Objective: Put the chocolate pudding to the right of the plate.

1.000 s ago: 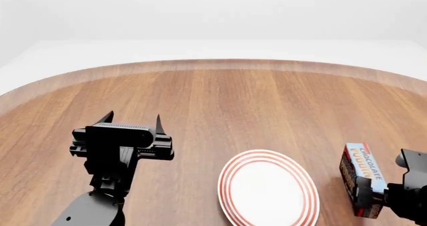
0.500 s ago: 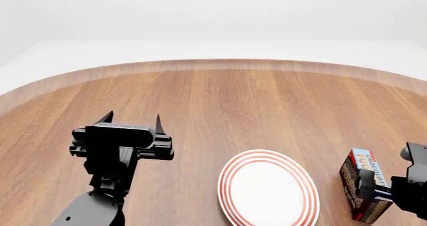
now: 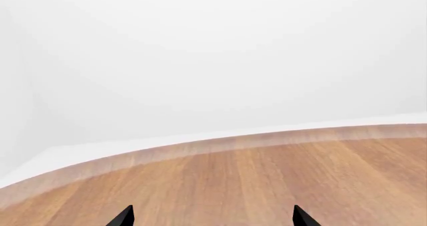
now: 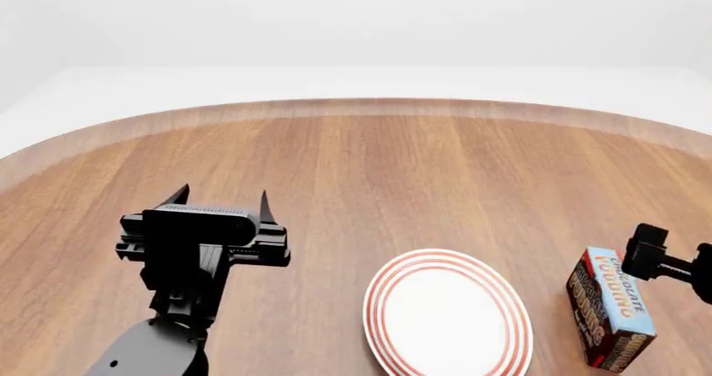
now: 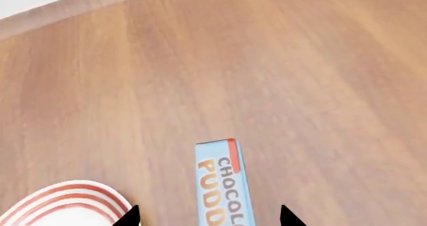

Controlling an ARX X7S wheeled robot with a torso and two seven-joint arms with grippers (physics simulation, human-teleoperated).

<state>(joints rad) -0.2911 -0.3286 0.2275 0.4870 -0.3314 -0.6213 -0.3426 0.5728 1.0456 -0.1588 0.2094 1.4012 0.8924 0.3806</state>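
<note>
Head view: I see the pudding on the counter just right of the plate, long axis running away from me; right pincer above it, spread, holding nothing.

Pudding: dark brown sides, light blue top with red edge and orange-brown lettering. Plate: white, concentric red rim rings. Table: brown wood grain. Grippers: black. Wall: plain white.
</note>
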